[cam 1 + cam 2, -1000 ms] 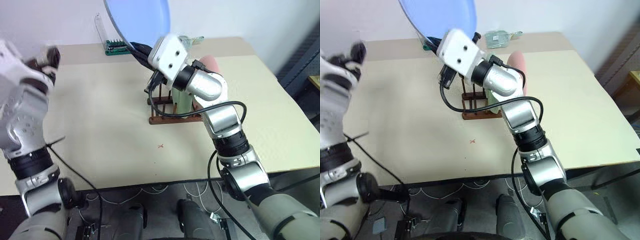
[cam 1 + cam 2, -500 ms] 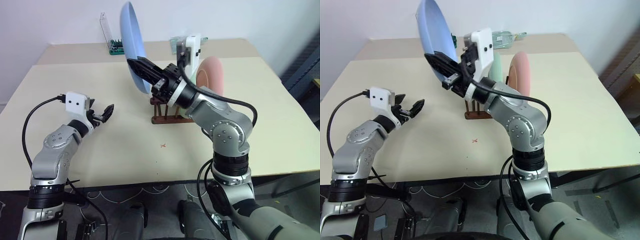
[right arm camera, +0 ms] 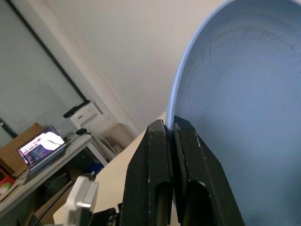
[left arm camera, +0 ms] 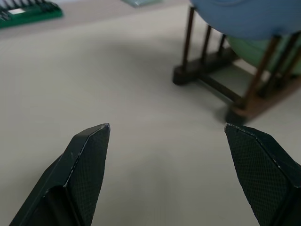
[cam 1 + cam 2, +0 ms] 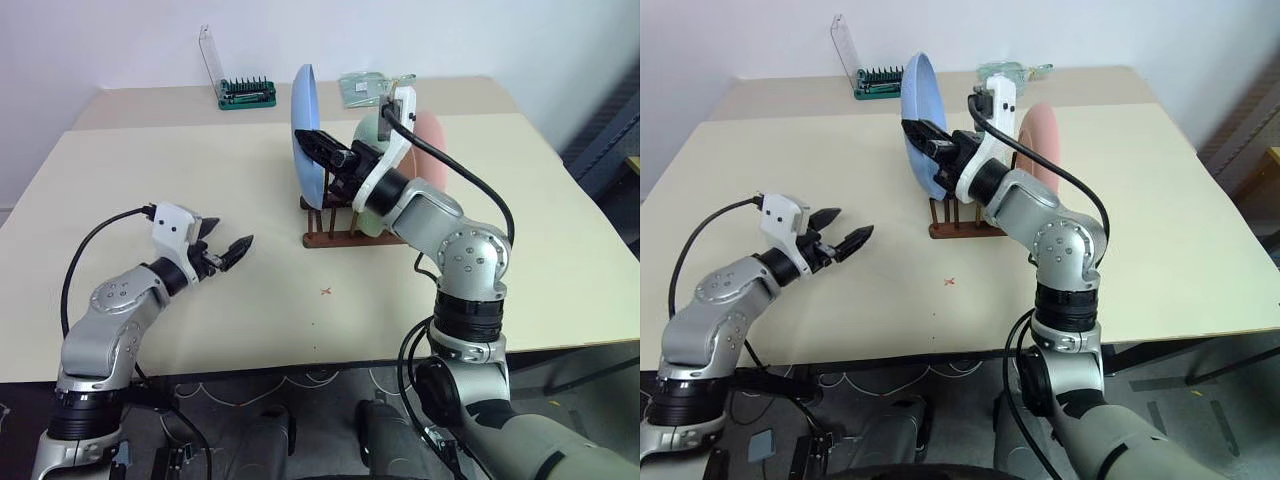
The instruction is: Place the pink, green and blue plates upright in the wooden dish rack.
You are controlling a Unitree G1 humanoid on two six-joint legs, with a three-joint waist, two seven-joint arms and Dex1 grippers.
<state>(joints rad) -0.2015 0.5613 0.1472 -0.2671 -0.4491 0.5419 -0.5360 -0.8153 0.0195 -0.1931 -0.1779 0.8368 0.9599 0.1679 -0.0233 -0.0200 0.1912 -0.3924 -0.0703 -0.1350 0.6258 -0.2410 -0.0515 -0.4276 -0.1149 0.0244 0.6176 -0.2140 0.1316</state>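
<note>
Bright, even indoor light; soft short shadows on the table (image 5: 200, 330). Head views sharp. Left wrist view blurs the distant background.

Three round matte plastic plates: one light blue plate (image 5: 306, 130), one pale mint green plate (image 5: 368, 215), one salmon pink plate (image 5: 434, 135). One dark reddish-brown wooden dish rack (image 5: 335, 236) with upright pegs. One green tool holder (image 5: 245, 95) with a clear lid. One beige bench (image 5: 180, 180).

No legible text, label, brand or number appears on any object; nothing can be read.
</note>
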